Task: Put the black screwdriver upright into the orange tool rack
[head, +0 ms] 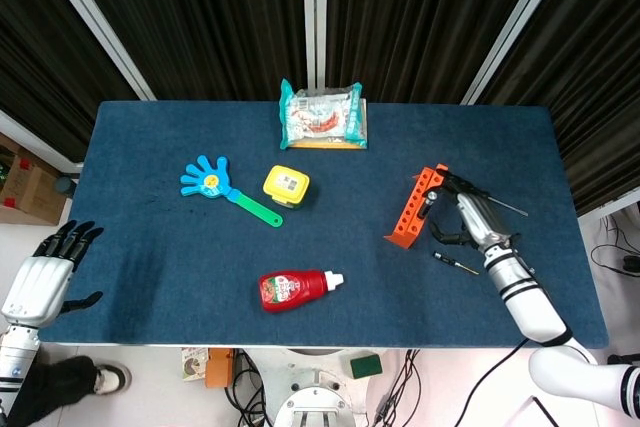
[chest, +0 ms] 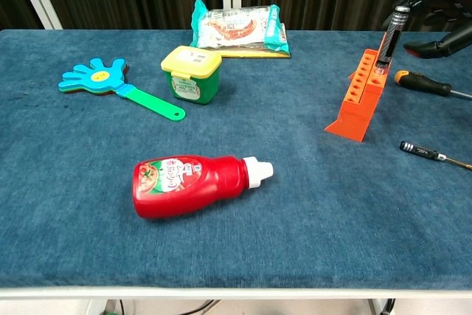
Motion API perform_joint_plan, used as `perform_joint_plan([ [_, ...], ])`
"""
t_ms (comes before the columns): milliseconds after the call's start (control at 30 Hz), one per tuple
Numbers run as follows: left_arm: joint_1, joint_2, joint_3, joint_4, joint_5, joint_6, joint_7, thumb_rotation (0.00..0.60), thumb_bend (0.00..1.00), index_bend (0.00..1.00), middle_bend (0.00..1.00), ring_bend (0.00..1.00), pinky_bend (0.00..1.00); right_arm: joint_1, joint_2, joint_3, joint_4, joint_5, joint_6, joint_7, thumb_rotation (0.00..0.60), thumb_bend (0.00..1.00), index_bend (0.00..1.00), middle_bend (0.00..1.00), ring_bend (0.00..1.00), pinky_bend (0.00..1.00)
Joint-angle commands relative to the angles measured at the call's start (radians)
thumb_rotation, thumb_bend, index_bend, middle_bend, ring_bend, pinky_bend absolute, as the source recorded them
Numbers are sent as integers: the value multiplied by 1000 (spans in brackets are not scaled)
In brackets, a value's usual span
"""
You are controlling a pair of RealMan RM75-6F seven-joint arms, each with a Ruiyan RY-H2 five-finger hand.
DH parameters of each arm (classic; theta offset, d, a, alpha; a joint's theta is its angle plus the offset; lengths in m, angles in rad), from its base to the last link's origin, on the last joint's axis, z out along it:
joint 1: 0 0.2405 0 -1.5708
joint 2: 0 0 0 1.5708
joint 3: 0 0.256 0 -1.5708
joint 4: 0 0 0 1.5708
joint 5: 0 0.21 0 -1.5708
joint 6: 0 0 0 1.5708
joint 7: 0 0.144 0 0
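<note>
Fingers (chest: 431,48) of right hand (head: 468,217) spread apart around black screwdriver (chest: 389,33), contact not discernible. Screwdriver stood upright in middle slot of orange tool rack (chest: 359,94). Best withdrawn straight right, clear of handle. Left hand (head: 45,277) open, idle off near-left table edge.

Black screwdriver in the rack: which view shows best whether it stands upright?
The chest view: from the side, the black screwdriver rises nearly upright from the orange tool rack, with the right robot hand close beside it. The head view looks down, so the screwdriver appears foreshortened and partly hidden.
</note>
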Motion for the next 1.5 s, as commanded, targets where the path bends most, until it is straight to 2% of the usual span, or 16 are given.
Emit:
perform_joint_plan([
  [33, 1, 0, 0, 0, 0, 2, 0, 600, 0, 135, 93, 33, 205, -3, -3, -4, -4, -9, 6, 1, 600, 420, 318, 0, 0, 0],
  [533, 1, 0, -1, -1, -1, 2, 1, 600, 0, 135, 93, 33, 205, -8, -13, -10, -7, -28, 38, 10, 600, 422, 309, 0, 0, 0],
  [700, 3, 1, 0, -1, 1, 5, -2, 600, 0, 135, 93, 33, 205, -42, -5, -13, -11, -82, 103, 29, 600, 411, 163, 0, 0, 0],
  [800, 3, 1, 0, 0, 2, 7, -2, 600, 0, 135, 93, 33, 205, -81, 7, -32, -6, -124, 179, -2, 600, 402, 130, 0, 0, 0],
  [867, 4, 1, 1, -1, 3, 8, -1, 600, 0, 135, 93, 33, 205, -110, 22, -51, -8, -113, 240, -89, 600, 401, 150, 0, 0, 0],
  [1000, 4, 1, 3, -3, 8, 9, 2, 600, 0, 135, 93, 33, 205, -154, 36, -84, -26, -71, 337, -257, 600, 399, 345, 0, 0, 0],
  [1067, 4, 0, 4, -4, 10, 8, 6, 600, 0, 135, 93, 33, 205, -172, 42, -108, -36, -58, 354, -311, 600, 400, 392, 0, 0, 0],
  [1267, 9, -1, 10, -9, 26, 21, 13, 600, 0, 135, 93, 33, 205, -214, -10, -175, 21, -78, 320, -275, 600, 392, 422, 0, 0, 0],
  [1433, 9, -2, 15, -5, 31, 16, 15, 600, 0, 135, 93, 33, 205, -210, -85, -175, 112, -65, 269, -237, 600, 377, 420, 0, 0, 0],
  [1500, 8, -3, 17, -6, 33, 14, 16, 600, 0, 135, 93, 33, 205, -195, -111, -163, 139, -26, 224, -230, 600, 381, 415, 0, 0, 0],
])
